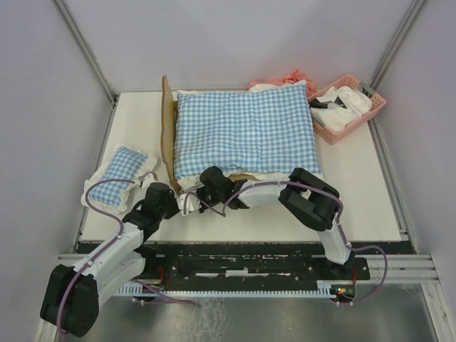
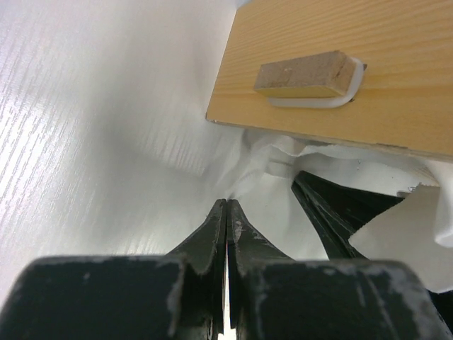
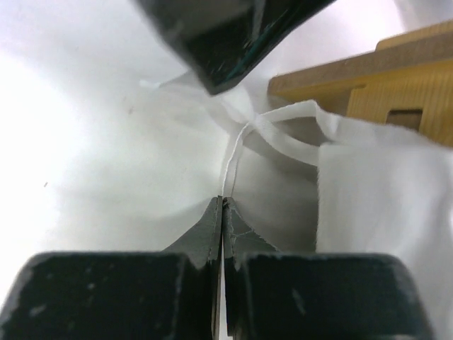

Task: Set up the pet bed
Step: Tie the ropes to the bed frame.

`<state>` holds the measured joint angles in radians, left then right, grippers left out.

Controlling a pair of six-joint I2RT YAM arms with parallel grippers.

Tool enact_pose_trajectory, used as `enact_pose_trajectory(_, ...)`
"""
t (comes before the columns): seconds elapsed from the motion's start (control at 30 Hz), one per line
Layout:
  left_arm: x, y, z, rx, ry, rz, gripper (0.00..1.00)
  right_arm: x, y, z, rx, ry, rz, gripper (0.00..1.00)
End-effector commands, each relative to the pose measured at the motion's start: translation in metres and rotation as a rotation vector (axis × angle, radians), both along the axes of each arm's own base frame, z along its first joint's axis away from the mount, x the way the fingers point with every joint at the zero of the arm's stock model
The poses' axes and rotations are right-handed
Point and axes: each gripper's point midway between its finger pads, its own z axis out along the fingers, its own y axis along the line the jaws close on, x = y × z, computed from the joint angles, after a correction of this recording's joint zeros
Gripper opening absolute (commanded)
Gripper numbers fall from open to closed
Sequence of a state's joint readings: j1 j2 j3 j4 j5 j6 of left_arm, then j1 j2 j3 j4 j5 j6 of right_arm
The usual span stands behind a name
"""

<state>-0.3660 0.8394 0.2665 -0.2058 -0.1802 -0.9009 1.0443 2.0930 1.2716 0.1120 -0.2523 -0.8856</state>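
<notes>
Top external view shows the pet bed (image 1: 167, 135) in the middle of the bench (image 1: 356, 199), with the checked cushion (image 1: 246, 132) laid over it. At the bed's near-left corner, the right end effector (image 3: 223, 202) pinches a thin white tie (image 3: 237, 152), probably to fasten the cushion. The left end effector (image 2: 226, 205) is pressed together beside the frill (image 2: 262, 177), seemingly empty.

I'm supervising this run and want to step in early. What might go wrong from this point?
1. The right end effector is shut on a thin white tie by the checked cushion; a hard pull may slip it free or drag the cushion askew on the pet bed.
2. The left end effector, shut, sits close beside it at the bed's near corner; the two may collide.
</notes>
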Motion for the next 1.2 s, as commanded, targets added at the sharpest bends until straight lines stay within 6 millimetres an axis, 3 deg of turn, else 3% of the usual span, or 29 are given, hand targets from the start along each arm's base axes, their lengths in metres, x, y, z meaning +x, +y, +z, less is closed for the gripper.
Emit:
enact_pose_trajectory(0.0,0.009,-0.004,0.007,-0.039,-0.036,0.018,0.03,-0.002,-0.011,0.024,0.063,-0.065,0.005,0.02)
enact_pose_trajectory(0.37,0.007,-0.004,0.007,-0.029,-0.045,-0.005,0.09,0.000,-0.022,0.058,0.071,-0.183,0.045,0.02)
enact_pose_trajectory(0.6,0.009,-0.003,0.012,-0.006,-0.094,-0.037,0.11,0.004,-0.026,0.073,0.070,-0.141,-0.029,0.02)
enact_pose_trajectory(0.9,0.017,-0.010,0.069,0.012,-0.360,-0.162,0.31,-0.016,-0.022,0.087,0.149,0.020,-0.056,0.02)
enact_pose_trajectory(1.03,0.017,-0.010,0.098,0.061,-0.509,-0.225,0.32,-0.020,-0.019,0.099,0.207,0.095,-0.077,0.02)
enact_pose_trajectory(1.17,0.013,-0.023,0.116,0.067,-0.616,-0.336,0.27,-0.020,-0.016,0.108,0.242,0.156,-0.098,0.02)
